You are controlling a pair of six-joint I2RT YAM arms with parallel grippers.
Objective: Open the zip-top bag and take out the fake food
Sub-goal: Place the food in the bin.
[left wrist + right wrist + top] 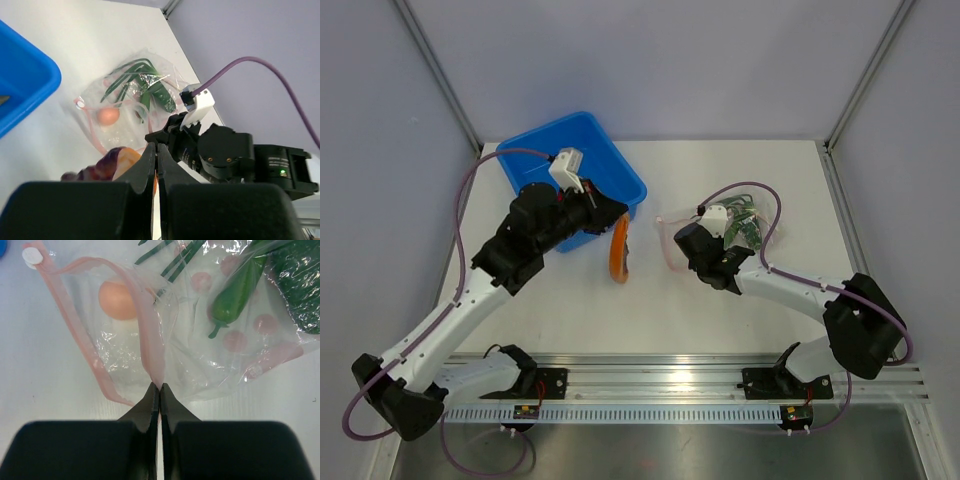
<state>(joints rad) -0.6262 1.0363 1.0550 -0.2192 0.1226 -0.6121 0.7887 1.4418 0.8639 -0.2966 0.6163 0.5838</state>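
Note:
The clear zip-top bag (735, 222) lies right of centre with its pink zip strip (150, 335) parted. My right gripper (676, 240) is shut on that strip's upper lip (159, 386). Inside the bag are an orange ball (117, 300), a green chili (234, 296), green beans (170, 255) and a dark green piece (300, 285). My left gripper (616, 216) is shut (157, 148) on an orange and purple toy food piece (618, 255), which also shows in the left wrist view (114, 162). It holds the piece between the tub and the bag's mouth.
The blue plastic tub (535, 140) stands at the back left, under my left wrist; its rim shows in the left wrist view (35, 75). Frame posts rise at the table's back corners. A metal rail runs along the near edge.

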